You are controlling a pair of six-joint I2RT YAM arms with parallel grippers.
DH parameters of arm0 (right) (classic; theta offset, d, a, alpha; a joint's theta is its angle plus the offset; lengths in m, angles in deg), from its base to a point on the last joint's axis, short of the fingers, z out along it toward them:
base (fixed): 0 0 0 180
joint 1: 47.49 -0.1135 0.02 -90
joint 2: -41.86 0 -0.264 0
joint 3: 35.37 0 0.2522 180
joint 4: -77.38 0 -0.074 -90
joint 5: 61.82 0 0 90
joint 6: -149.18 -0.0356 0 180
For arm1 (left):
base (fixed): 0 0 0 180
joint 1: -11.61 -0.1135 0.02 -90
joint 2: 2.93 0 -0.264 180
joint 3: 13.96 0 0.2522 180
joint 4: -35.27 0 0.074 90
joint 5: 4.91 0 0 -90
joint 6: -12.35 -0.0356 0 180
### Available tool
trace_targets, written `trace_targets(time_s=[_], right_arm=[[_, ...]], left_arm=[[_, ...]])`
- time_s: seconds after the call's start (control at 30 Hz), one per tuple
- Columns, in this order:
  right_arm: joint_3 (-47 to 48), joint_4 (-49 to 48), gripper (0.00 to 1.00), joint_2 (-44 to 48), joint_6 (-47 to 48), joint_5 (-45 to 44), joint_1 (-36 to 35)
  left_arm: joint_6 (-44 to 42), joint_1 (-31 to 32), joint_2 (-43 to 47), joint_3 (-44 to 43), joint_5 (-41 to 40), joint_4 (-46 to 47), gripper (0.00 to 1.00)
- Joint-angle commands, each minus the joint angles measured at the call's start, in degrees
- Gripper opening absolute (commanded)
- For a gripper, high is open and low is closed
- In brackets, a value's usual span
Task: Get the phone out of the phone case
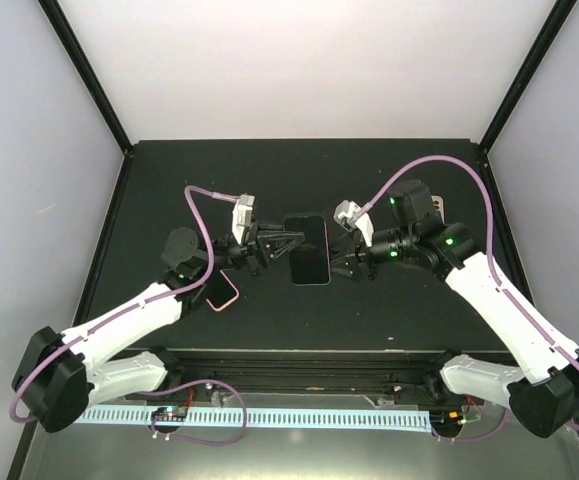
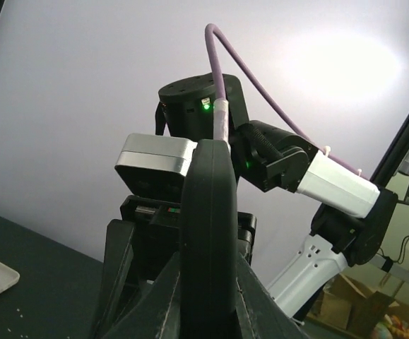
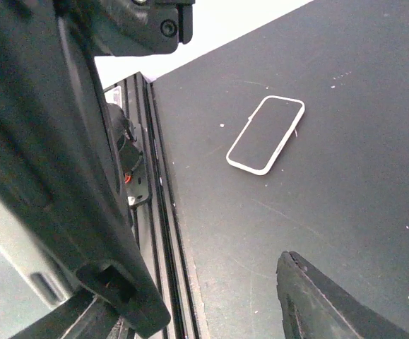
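Top external: left gripper (image 1: 281,245) is clamped on the left edge of a black phone (image 1: 309,250), mid-frame, held off the table (image 1: 409,180). I cannot tell whether a case is on it. Left wrist: phone sits edge-on between the fingers. Right gripper (image 1: 342,253) is just beside its right edge, and right wrist shows the fingers apart. A second phone (image 1: 222,290), in a light case (image 3: 246,167), lies flat at lower left.
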State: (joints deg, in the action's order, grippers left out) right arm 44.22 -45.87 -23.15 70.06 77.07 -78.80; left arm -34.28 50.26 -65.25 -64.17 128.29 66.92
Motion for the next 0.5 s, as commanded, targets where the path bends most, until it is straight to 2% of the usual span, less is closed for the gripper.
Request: trace_targets(time_s=[0.0,0.23,0.37,0.47], right_arm=[[7.19,-17.96,0.54,-1.14,-5.87,4.71,-0.59],[9.16,-22.56,0.53,-3.79,-13.17,13.23,-0.51],[7.88,-20.30,0.32,-4.88,-12.11,15.07,-0.46],[5.08,-17.10,0.15,-5.31,-9.83,15.08,0.15]], left_arm=[[1.60,3.39,-7.39,4.46,5.70,-4.78,0.01],[3.29,3.29,-14.17,6.33,5.80,1.30,0.01],[4.54,2.74,-16.10,5.84,2.99,1.46,0.02],[5.05,1.55,-16.09,4.64,-1.49,-2.62,0.02]])
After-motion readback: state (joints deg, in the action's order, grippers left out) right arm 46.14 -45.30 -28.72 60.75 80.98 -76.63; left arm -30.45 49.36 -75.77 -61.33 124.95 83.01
